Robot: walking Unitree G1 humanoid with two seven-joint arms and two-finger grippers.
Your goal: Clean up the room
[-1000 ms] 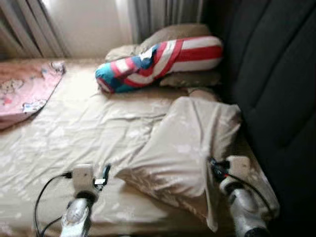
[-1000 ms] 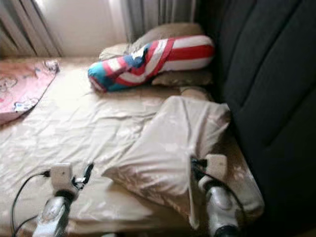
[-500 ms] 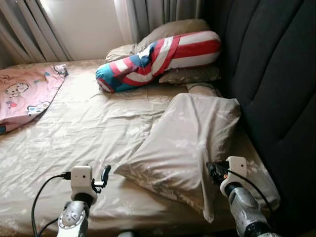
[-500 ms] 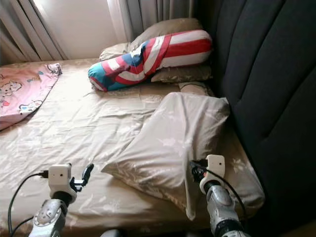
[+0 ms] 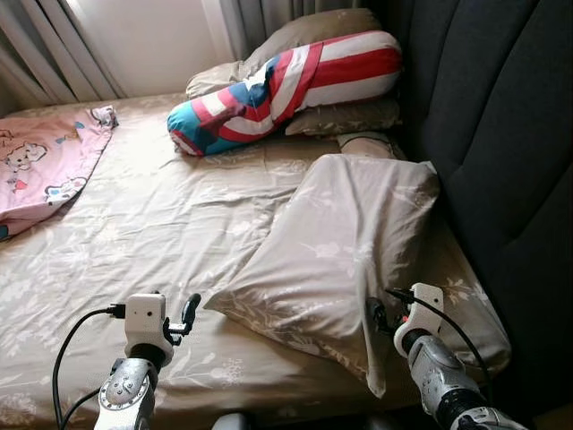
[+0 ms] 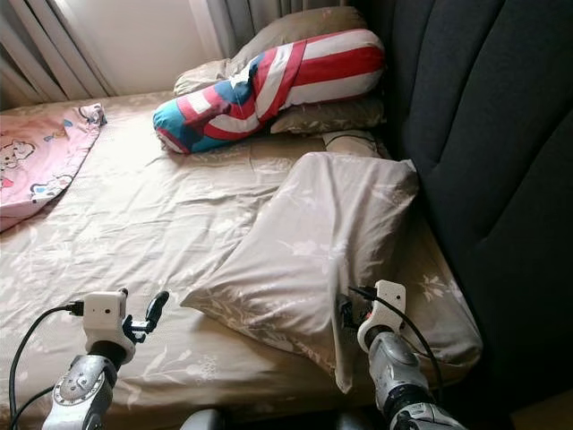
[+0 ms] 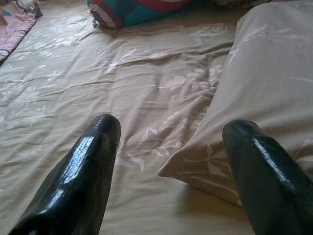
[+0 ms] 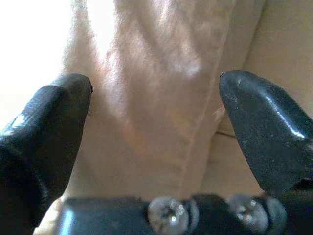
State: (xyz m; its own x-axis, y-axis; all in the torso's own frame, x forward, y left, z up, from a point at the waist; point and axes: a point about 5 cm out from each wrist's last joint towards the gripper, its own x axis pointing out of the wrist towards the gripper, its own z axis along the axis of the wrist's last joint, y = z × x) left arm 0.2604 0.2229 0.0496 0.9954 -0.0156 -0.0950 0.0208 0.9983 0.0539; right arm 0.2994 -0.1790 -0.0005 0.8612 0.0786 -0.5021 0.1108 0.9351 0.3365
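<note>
Robot leans closer over the bed [image 5: 134, 233]; right tool [image 8: 155, 115], spread wide, now straddles the beige pillow [image 5: 345, 242] edge; left tool [image 7: 171, 161] gapes, nearing its corner; grasp looks imminent.

Open sheet [image 5: 134, 233] (pillow [image 5: 340, 251] rightward)

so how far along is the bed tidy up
Early. Nothing looks finished: the beige pillow lies askew across the sheet, the pink blanket is bunched at the far side, and the striped bolster sits tilted on the head pillows. In hand: the right gripper is open around the beige pillow's edge, the left gripper open near its corner. Left: grip, straighten, spread.
</note>
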